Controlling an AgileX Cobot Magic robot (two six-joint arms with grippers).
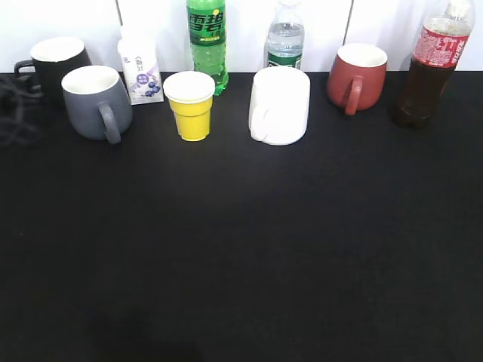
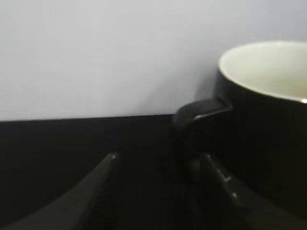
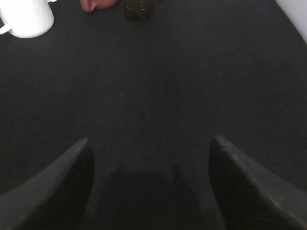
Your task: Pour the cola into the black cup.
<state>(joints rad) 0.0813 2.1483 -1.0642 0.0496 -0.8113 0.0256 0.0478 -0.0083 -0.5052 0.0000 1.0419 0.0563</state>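
Black cloth runs bare in front of you while the cola [image 1: 432, 68] stands untouched at the far right of the back row and the black cup [image 1: 59, 62] waits at the far left, well apart. Your left gripper [image 2: 160, 184] hangs spread beside the cup's handle; your right gripper [image 3: 151, 179] is spread too, gripping nothing. Nothing appears poured: grasping, carrying and tipping all remain.

Cola [image 1: 434, 68]: red label, white lettering, too small to read; green soda bottle [image 1: 207, 41]: white characters, illegible; white carton [image 1: 139, 72]: blueberry picture, print unreadable; water bottle [image 1: 284, 41]: green label, unreadable.
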